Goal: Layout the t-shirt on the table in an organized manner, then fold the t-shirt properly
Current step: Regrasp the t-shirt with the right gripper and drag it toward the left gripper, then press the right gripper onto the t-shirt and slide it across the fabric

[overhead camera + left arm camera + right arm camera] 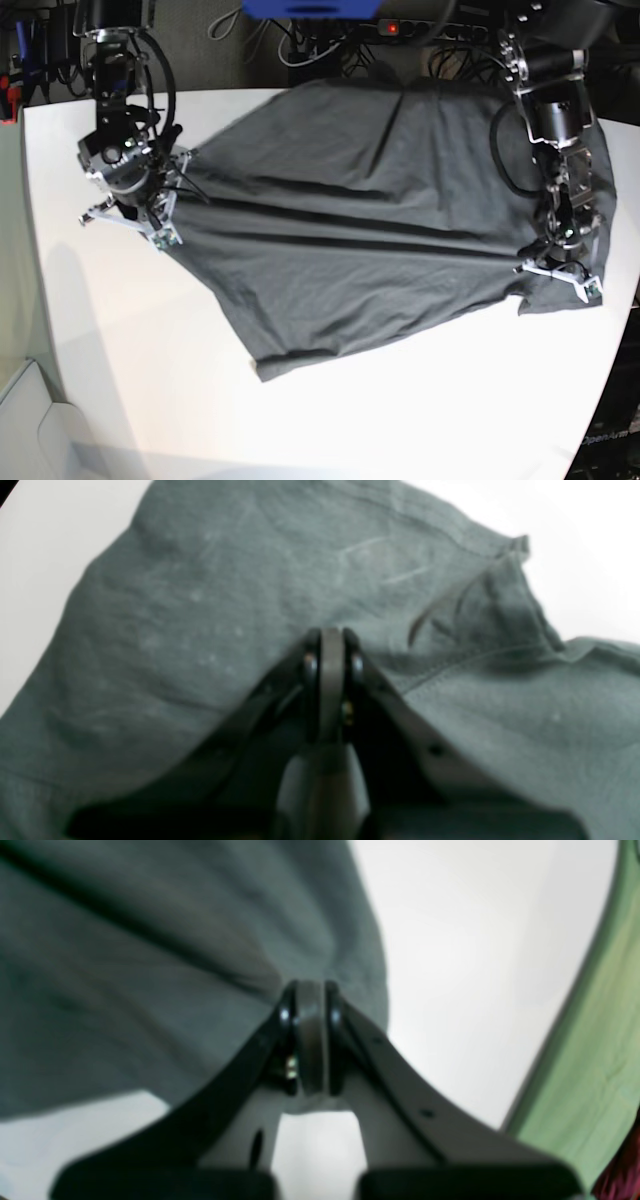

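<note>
At each side of the cloth a gripper is clenched on fabric: the left gripper (332, 635) pinches the t-shirt (370, 220) near a sleeve seam, the right gripper (310, 987) its opposite edge. Between them the shirt stretches in taut folds across the white table (400, 410).

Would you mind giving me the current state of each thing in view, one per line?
t-shirt: spread across the table, stretched between both grippers, long creases running across it, not folded.
left gripper: shut on the t-shirt's edge.
right gripper: shut on the t-shirt's edge.
table: white, bearing the t-shirt.
</note>
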Controlling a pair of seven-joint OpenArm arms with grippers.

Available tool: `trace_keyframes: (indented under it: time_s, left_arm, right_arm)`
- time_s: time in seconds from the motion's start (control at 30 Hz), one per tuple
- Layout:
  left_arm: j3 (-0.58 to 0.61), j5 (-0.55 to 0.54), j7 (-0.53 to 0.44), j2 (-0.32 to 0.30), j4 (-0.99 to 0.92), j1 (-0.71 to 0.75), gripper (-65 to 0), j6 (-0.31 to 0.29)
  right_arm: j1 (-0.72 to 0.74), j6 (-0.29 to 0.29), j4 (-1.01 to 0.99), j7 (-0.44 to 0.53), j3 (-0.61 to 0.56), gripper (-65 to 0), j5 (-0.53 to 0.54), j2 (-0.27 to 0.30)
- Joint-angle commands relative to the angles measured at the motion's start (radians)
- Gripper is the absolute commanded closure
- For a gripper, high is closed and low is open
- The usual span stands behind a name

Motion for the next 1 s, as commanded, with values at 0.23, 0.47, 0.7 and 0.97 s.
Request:
trace_keyframes:
  time_s: [0.23,0.47,0.7,0.97]
  left_arm:
    - [0.001,0.002,0.021,-0.009,0.006,-0.008,-0.3,0.005]
    - [-0.004,0.007,0.021,-0.015,0.006,-0.004,-0.3,0.004]
    - [-0.004,0.005,0.021,-0.032,0.006,-0.004,-0.3,0.004]
    - [-0.005,0.007,0.019,-0.037,0.006,-0.008,-0.3,0.004]
  right_arm:
    - [0.231,-0.007,-0.047,0.011,-0.110,0.0,-0.002,-0.073]
    - [0.361,-0.007,-0.337,0.021,-0.136,0.0,-0.004,-0.185]
    - [0.295,-0.007,-0.391,0.016,-0.140,0.0,-0.002,-0.201]
    - [0.125,-0.007,-0.242,0.013,-0.312,0.0,-0.004,-0.172]
